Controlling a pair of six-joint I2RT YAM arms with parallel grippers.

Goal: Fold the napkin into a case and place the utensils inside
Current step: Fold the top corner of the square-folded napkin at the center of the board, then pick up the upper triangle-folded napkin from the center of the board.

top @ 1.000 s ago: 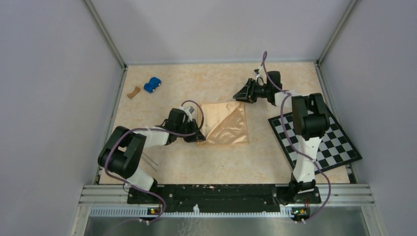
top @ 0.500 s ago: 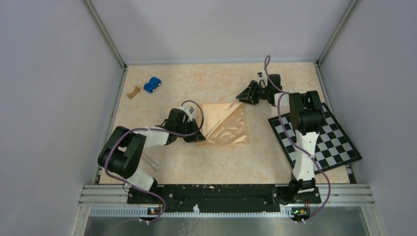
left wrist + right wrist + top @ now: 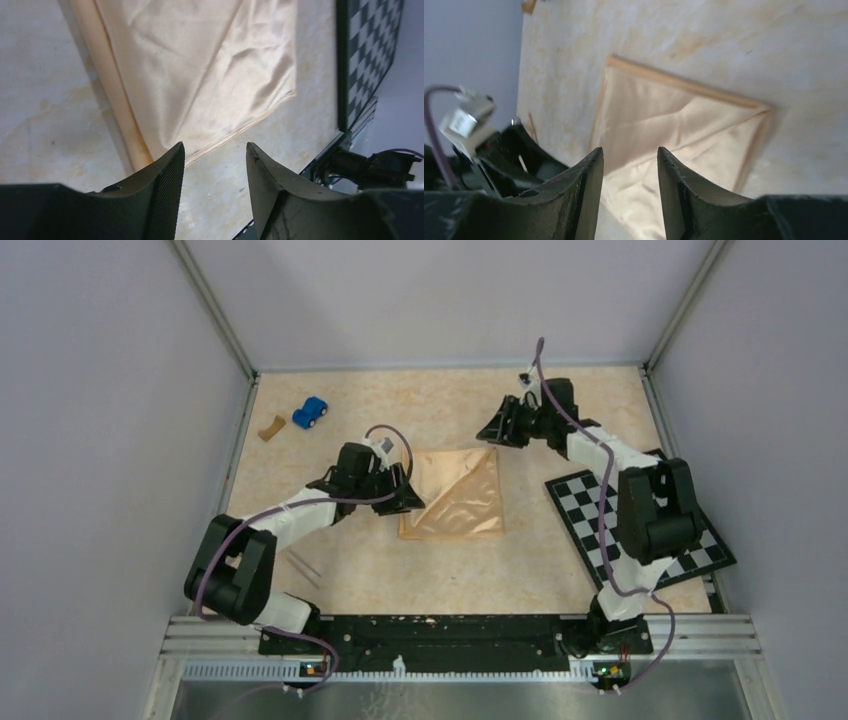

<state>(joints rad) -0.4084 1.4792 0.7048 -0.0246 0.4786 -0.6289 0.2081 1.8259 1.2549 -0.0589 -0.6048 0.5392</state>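
Observation:
The tan-orange napkin lies flat mid-table as a rough square with a diagonal crease. It also shows in the left wrist view and the right wrist view. My left gripper is open and empty at the napkin's left edge, near its near-left corner. My right gripper is open and empty just beyond the napkin's far right corner, its jaws over the bare table. The utensils lie as thin silvery pieces on the table by the left arm's base.
A black-and-white checkerboard lies at the right under the right arm and shows in the left wrist view. A small blue toy car and a brown curved scrap lie at the far left. Walls enclose the table.
The left gripper has moved slightly farther along the napkin's left edge, its arm stretched out. The right arm's elbow has swung right and nearer; its gripper stays by the far right corner.

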